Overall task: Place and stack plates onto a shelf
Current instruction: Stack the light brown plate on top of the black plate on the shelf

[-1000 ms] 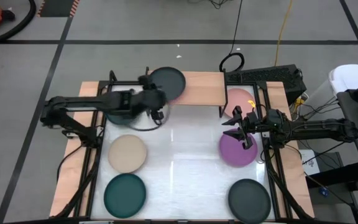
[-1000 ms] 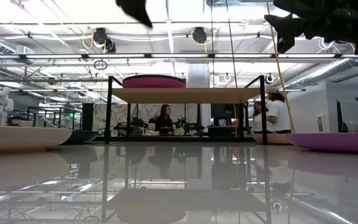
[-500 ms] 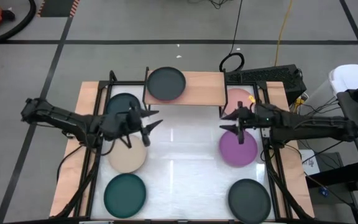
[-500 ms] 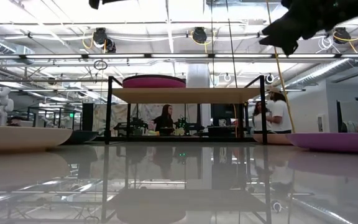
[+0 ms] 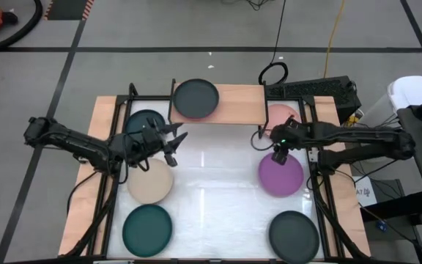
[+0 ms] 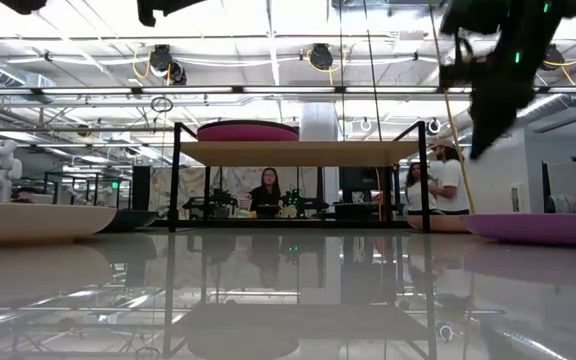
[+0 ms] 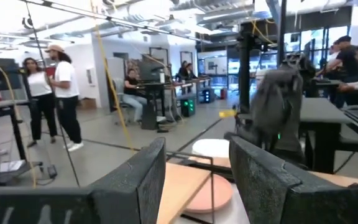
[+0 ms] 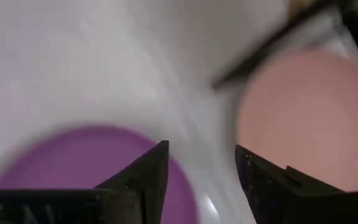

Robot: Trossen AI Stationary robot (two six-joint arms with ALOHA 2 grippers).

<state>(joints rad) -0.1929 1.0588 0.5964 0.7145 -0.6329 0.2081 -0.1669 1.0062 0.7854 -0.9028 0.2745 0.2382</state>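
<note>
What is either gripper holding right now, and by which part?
Nothing. The left gripper and the right gripper are both open and empty; the right is above the purple plate.

From where I sit, the overhead feed is evenly lit and sharp, with a pale glare streak down the middle of the glossy white table and only soft shadows under the plates. The low camera looks into bright ceiling lamps, so both arms go to black silhouettes at the top and the tabletop mirrors the shelf and the room (the near surface is soft). My right wrist feed is heavily smeared, the purple plate and pale pink plate just blurred patches, while the left wrist feed is bright, its near fingers out of focus.
</note>
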